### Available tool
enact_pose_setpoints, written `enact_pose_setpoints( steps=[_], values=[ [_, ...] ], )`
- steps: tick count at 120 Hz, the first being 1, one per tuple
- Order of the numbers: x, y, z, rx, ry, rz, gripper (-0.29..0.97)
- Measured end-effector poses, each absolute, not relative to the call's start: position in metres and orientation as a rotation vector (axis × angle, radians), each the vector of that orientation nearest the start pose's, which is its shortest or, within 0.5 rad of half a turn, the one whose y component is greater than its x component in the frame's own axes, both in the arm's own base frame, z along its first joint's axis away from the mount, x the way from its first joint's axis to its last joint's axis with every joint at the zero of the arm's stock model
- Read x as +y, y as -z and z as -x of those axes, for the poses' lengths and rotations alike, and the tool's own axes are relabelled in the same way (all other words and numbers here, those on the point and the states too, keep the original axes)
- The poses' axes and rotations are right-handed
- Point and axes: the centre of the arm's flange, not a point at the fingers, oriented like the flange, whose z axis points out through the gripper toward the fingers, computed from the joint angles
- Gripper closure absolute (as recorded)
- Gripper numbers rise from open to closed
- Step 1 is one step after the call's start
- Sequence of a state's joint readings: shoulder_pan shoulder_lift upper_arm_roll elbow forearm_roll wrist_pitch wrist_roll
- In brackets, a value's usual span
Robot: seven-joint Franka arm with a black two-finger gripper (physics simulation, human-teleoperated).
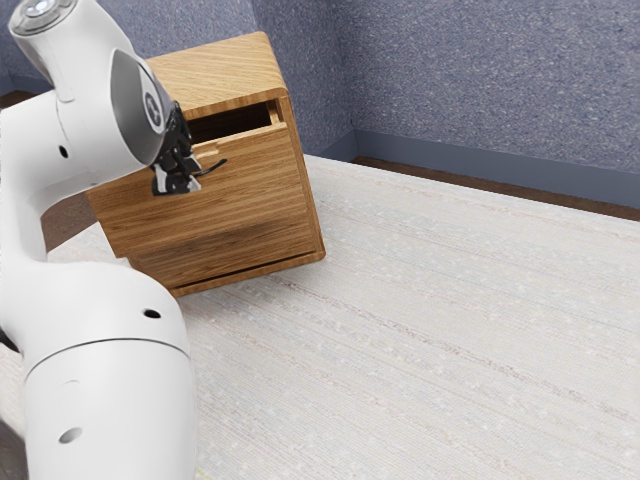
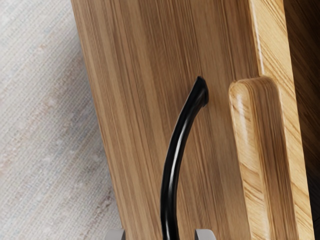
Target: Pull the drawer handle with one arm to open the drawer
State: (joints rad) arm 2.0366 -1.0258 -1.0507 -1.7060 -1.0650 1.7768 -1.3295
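Two fingers (image 2: 204,234), one on each side of the black handle (image 2: 172,165). In the wrist view you've got bare wood showing between each tip and the bar. So I'd call them spread around it rather than clamped on, and holding nothing.

That handle sits high on the front of the drawer (image 1: 235,200). The drawer is in the wooden cabinet (image 1: 225,65) at the far end of the desk (image 1: 450,330), toward the exterior view's left.

Progress-wise, there's a dark slot along the drawer's top edge. My read is it's cracked open a bit, with most of the travel left. You'd probably want a firmer hold on the bar, or at least a solid hook behind it, then a straight pull out from the cabinet face.

Around it, I can't see anything on the desk in the drawer's path, and the blue-grey wall (image 1: 480,70) runs behind the cabinet. The only bulky thing nearby is your own arm (image 1: 90,330), big in the near left of the exterior view, so watch the elbow as it backs up.
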Motion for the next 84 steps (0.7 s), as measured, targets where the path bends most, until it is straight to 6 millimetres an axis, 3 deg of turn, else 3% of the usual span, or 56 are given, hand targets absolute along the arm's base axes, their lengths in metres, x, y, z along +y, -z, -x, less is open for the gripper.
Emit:
enact_pose_setpoints(
  steps=[34,84],
  values=[
    [0.124,-0.664,-0.540,2.485,-0.728,-1.257,0.56],
    [0.111,-0.656,-0.537,2.488,-0.716,-1.257,0.56]
  ],
)
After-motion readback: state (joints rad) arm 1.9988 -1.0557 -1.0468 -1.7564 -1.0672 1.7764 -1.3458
